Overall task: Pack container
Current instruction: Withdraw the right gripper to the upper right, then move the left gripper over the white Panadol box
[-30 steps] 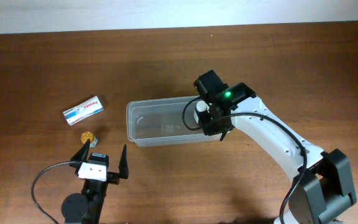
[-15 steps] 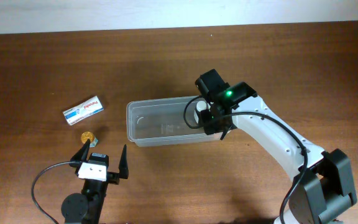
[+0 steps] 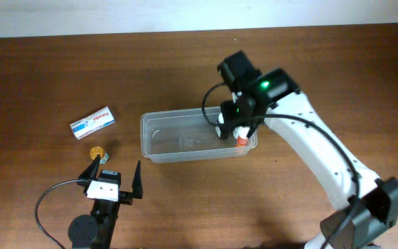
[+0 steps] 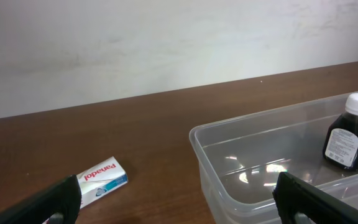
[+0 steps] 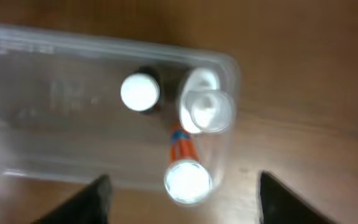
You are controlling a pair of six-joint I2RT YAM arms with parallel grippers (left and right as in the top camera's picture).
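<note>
The container [image 3: 175,142] sits in the middle of the bench. At its right end there is now an orange-labelled bottle [image 5: 180,149], beside a dark bottle [image 4: 348,134]. The right claw [image 3: 235,126] was clenched a second ago; now it is released and raised above them. I judge this bottle packed. The box [image 3: 92,122] near the left edge still waits, and the left claw [image 3: 112,176] is spread wide and empty.

The right arm [image 3: 323,155] is built of smooth white shells joined by black housings, with a black block at the elbow. A green light [image 3: 263,86] glows on its black wrist module, and a thin black cable [image 3: 327,138] runs along the links. The left end effector [image 3: 115,174] has two tapering black fingers [image 3: 137,181] on a white block. Below it sit a round black joint [image 3: 85,229] and a looping black wire [image 3: 40,204].
</note>
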